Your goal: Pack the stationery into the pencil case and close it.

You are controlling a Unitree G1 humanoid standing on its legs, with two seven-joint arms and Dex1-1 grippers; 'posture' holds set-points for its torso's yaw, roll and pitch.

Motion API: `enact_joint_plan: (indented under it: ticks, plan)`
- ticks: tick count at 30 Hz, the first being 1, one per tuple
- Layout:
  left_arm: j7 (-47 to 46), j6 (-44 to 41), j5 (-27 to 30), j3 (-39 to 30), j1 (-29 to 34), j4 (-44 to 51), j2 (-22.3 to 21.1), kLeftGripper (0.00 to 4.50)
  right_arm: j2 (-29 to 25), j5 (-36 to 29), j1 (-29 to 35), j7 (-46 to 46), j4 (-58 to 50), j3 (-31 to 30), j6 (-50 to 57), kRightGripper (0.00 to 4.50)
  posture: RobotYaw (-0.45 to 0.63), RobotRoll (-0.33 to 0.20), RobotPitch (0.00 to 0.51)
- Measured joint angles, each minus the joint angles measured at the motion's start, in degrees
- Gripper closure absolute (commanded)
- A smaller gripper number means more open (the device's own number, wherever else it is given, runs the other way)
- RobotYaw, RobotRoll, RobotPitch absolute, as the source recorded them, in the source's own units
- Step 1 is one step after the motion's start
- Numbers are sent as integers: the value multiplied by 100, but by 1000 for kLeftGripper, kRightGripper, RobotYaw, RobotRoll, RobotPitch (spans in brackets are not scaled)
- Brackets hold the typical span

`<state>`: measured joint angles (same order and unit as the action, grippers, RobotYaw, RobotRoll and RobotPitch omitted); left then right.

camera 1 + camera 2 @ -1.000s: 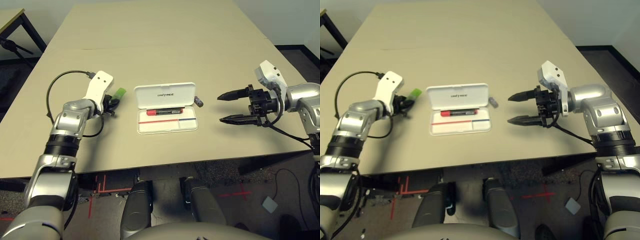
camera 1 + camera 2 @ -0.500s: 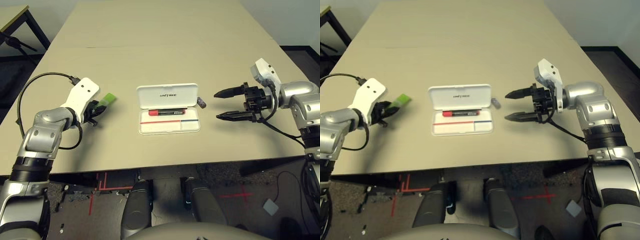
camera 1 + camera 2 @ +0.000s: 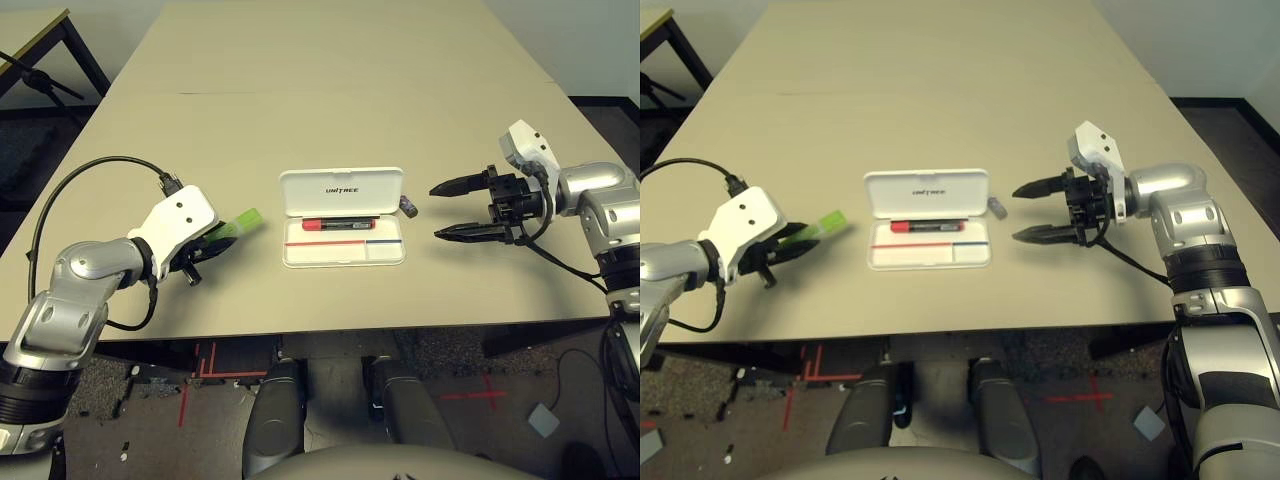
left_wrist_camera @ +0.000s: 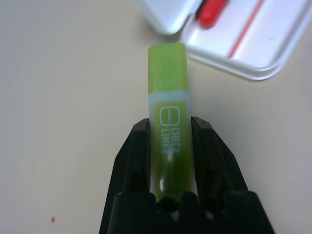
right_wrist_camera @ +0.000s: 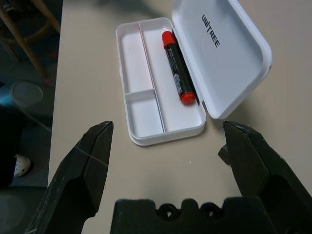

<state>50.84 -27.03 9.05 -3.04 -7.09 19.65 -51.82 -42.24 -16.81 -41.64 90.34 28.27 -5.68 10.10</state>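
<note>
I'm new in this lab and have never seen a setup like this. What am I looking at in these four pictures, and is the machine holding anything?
It is a humanoid robot at a table. Two pictures come from cameras in its head, looking down over its silver arms. The other two come from a camera on each wrist, looking along that claw's black fingers. On the table lies an open white pencil case with a red marker inside, and a tiny dark block beside the case. The left claw is shut on a lime-green highlighter. The right claw is open and empty, pointing toward the case.
</note>
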Motion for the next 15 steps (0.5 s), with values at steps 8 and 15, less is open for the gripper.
enact_joint_plan:
  ticks: [8,15]
  plan:
    - [306,232,-30,577,-439,43,-44,3401,-89,-4,21,-1,8,18,1,0,80,0,114]
    - [513,524,-237,1287,-1033,-98,251,3401,-190,-37,172,-73,-148,154,58,0,48,0,118]
